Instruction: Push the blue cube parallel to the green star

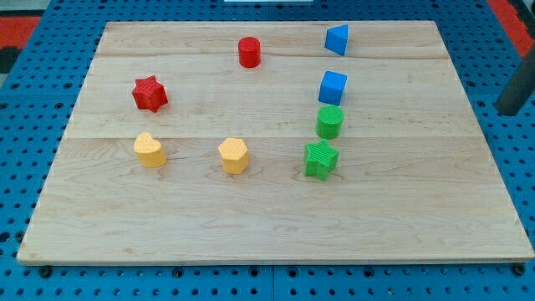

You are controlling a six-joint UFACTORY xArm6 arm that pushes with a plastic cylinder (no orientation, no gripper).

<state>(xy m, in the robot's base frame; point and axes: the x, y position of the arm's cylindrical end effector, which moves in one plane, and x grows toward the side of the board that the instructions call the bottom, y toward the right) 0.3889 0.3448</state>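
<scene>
1. At the view's right edge a dark rod (517, 90) leans in over the blue pegboard, off the wooden board (251, 226); its lower end, my blunt tip, is in plain view there, just above the pegboard, and there are no jaws on this rig to read as apart or together.
2. From that rod, the blue cube (332, 87) lies well to the view's left, on the board's right half.
3. Just below the cube sits the green cylinder (329, 122), close under it, and below that the green star (321, 159).
4. I judge the cylinder blocks a straight downward push, so the cube must go round it to sit level beside the star.
5. Farther up stands another blue block (337, 39); the red and yellow blocks lie well left.
</scene>
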